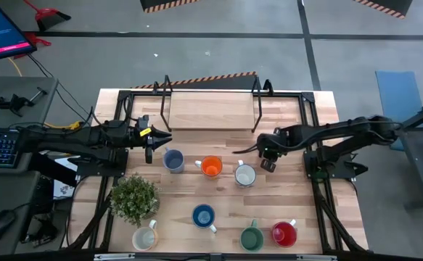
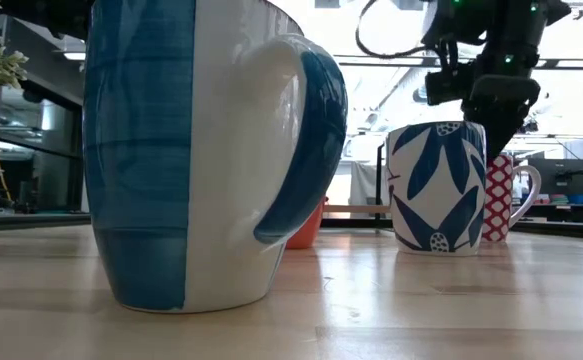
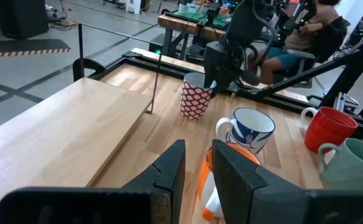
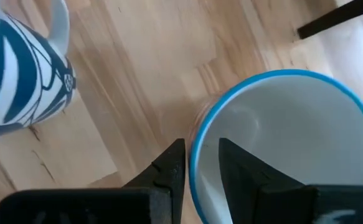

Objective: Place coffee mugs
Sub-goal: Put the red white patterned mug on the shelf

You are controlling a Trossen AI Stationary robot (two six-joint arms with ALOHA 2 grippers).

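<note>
Eight mugs stand on the wooden table. The grey-blue point(image 1: 173, 159), orange point(image 1: 211, 167) and white blue-flowered point(image 1: 245, 174) mugs form a middle row. Blue point(image 1: 203, 216), cream point(image 1: 145, 237), green point(image 1: 251, 238) and red point(image 1: 284, 233) mugs stand near the near edge. A white mug with a red pattern point(image 3: 195, 99) stands right of the row, under my right gripper point(image 1: 268, 161), which is not yet shut on it. My left gripper point(image 1: 155, 138) hovers left of the grey-blue mug, open by a narrow gap and touching nothing. My right gripper point(image 4: 200, 162) straddles the red-patterned mug's wall at its blue rim point(image 4: 197, 146), one finger inside the mug and one outside. The fingers come from above, pointing down. The mug is upright, and its base point(image 2: 501, 238) looks to be resting on the table.
A raised wooden shelf point(image 1: 211, 109) on a black metal frame spans the table's far side. A potted green plant point(image 1: 133, 197) stands near the left, in front of the left arm. Bare wood lies between the two mug rows. A person sits beyond the table point(image 3: 306, 31).
</note>
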